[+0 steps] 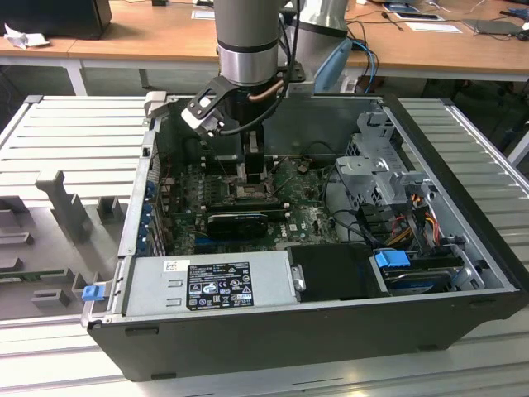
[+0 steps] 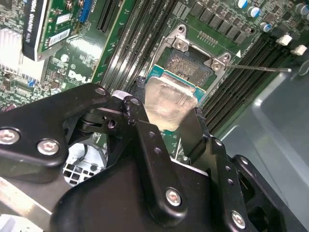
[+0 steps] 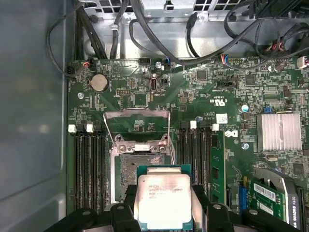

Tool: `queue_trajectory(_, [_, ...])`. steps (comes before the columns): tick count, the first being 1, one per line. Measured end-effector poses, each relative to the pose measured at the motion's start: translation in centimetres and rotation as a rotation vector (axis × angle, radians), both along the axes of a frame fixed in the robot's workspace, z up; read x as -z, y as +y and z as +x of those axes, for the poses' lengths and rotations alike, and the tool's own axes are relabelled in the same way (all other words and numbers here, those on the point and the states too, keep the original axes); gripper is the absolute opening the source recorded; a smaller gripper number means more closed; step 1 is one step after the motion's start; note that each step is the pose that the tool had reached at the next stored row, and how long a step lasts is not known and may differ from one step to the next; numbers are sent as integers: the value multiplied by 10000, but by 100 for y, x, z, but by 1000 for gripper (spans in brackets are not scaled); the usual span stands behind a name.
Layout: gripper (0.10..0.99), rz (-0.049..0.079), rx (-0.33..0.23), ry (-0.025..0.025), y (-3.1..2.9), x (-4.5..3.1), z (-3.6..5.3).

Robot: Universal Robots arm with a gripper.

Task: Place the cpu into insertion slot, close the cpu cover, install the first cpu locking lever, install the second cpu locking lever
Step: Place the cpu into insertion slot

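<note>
Clamping the cpu [image 3: 164, 199], the tool [image 2: 169, 102] hangs over the insertion slot [image 3: 126, 170] (cpu cover [image 3: 137, 114] raised)

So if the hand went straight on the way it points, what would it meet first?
Probably the insertion slot, touched first by the cpu that the hand holds; the cpu cover stands open. Depth unclear.

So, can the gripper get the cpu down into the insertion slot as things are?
Probably yes. The gripper holds the cpu close by the insertion slot. The cpu cover stands open, and nothing seems to lie across the bare socket.
</note>
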State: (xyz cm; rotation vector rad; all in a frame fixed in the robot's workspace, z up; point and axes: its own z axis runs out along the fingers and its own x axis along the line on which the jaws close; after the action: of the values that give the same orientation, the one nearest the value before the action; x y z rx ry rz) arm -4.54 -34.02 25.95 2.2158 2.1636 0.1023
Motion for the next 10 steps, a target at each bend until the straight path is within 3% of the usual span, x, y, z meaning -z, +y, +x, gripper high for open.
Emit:
queue_trajectory(3, [525,2,-13,0,1,75,-2])
queue_trajectory(10, [525,42,-40,-6,1,139,-7])
